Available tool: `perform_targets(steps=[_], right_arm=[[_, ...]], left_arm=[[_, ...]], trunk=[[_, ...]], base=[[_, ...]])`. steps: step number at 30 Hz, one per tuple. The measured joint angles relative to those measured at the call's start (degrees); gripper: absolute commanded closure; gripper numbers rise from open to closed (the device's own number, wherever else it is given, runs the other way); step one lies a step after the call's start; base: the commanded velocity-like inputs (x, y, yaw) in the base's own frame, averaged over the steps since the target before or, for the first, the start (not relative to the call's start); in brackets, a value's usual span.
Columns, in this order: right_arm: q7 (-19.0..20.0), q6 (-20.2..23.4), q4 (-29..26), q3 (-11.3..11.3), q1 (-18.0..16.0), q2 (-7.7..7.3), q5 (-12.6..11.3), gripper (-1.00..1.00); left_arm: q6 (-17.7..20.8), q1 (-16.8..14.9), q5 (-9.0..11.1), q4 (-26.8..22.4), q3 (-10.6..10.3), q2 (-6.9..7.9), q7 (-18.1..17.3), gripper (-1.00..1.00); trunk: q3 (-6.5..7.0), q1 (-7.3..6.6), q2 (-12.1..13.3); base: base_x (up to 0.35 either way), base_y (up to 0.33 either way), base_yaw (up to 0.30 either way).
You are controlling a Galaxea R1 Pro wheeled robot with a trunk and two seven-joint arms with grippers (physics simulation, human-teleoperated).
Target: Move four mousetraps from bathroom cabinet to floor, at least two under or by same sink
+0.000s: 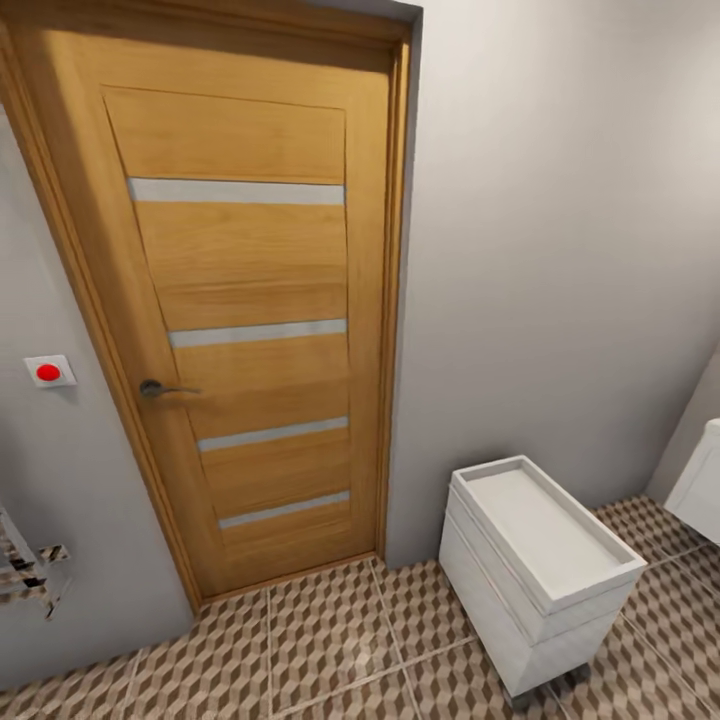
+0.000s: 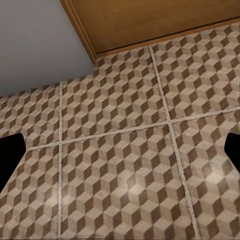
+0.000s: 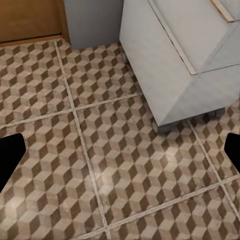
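The bathroom floor (image 1: 330, 640) of cube-pattern tiles spreads below me. The mousetraps and the wooden cabinet are out of view. My left gripper (image 2: 120, 160) hangs open over bare tiles (image 2: 120, 150) close to the door's bottom edge, with nothing between its fingers. My right gripper (image 3: 120, 157) is also open and empty, above floor tiles (image 3: 135, 165) beside the small white cube unit (image 3: 170, 60). A white fixture's corner (image 1: 700, 480) shows at the far right; I cannot tell whether it is the sink.
A shut wooden door (image 1: 250, 300) with a lever handle (image 1: 160, 388) faces me. The white cube unit with tray top (image 1: 540, 560) stands on the floor to its right against the grey wall. A red wall button (image 1: 48, 372) and a chrome rack (image 1: 25, 575) are on the left.
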Motion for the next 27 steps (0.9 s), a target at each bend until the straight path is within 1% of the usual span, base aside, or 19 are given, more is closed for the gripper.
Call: perform_targets(steps=[27], right_arm=[[0.00, 0.00, 0.00, -0.05, -0.01, -0.02, 0.00, -1.00]], left_arm=[[0.00, 0.02, 0.00, 0.00, 0.00, 0.00, 0.00, -1.00]], trunk=[[0.00, 0.00, 0.00]], base=[[0.000, 0.000, 0.255]])
